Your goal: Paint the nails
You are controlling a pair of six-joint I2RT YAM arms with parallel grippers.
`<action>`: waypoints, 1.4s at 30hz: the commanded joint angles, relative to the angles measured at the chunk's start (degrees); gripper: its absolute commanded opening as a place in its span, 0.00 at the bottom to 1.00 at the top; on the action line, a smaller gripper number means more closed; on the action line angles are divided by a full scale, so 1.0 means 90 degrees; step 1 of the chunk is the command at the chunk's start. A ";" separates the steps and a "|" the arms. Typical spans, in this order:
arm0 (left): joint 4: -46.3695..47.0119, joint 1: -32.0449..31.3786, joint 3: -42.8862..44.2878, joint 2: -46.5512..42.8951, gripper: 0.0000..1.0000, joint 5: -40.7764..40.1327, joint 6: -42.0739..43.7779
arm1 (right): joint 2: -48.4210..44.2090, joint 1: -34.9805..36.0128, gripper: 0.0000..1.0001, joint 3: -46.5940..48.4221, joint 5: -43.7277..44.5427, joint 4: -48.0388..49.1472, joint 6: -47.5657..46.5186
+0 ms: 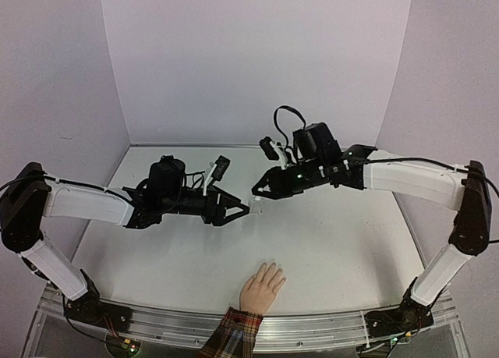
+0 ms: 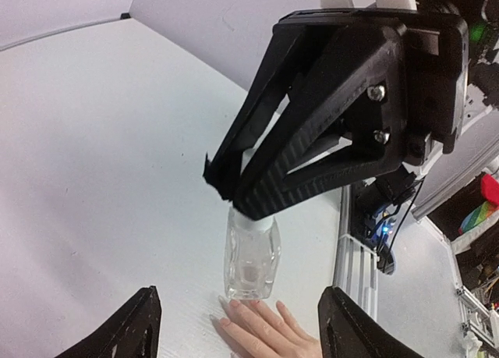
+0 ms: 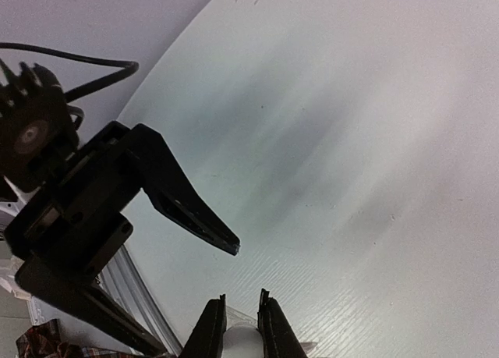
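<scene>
L gripper (image 1: 243, 210) sits mid-left in top view, its fingers (image 2: 140, 327) spread wide and touching nothing I can see. Between them, near ctr, hangs the clear bottle (image 2: 251, 256). R gripper (image 1: 256, 193) angles in from upper right w/ fingers (image 3: 212, 331) pinched on its white cap (image 3: 242, 341). Hand (image 1: 262, 288) lies flat on table (image 1: 335, 249) at lower ctr, plaid cuff (image 1: 234, 332) at bottom edge. Nails (image 2: 233, 303) face up well in front of and below the bottle, too small for detail.

A robotics lab bench: flat white tabletop (image 1: 351, 256) boxed by plain pale-lilac panels (image 1: 257, 62), silver aluminium rail (image 1: 327, 328) along its front.
</scene>
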 commanded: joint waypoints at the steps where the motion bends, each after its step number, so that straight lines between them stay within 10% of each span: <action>1: 0.1272 -0.0015 -0.0042 -0.0065 0.70 0.0215 -0.0435 | -0.0372 0.0038 0.00 0.0077 -0.0143 0.0819 0.0312; 21: 0.0948 -0.0043 0.0574 0.0296 0.29 -0.0078 -0.0174 | -0.0112 0.0189 0.00 0.0228 0.0195 0.0918 0.0861; 36: 0.0593 -0.0129 0.0522 0.0252 0.40 -0.0154 0.0116 | -0.0248 0.0188 0.00 0.0224 0.0495 0.0908 0.0949; 42: 0.0650 -0.0141 0.0574 0.0253 0.24 -0.0271 0.0099 | -0.0191 0.0216 0.00 0.0269 0.0402 0.0908 0.0992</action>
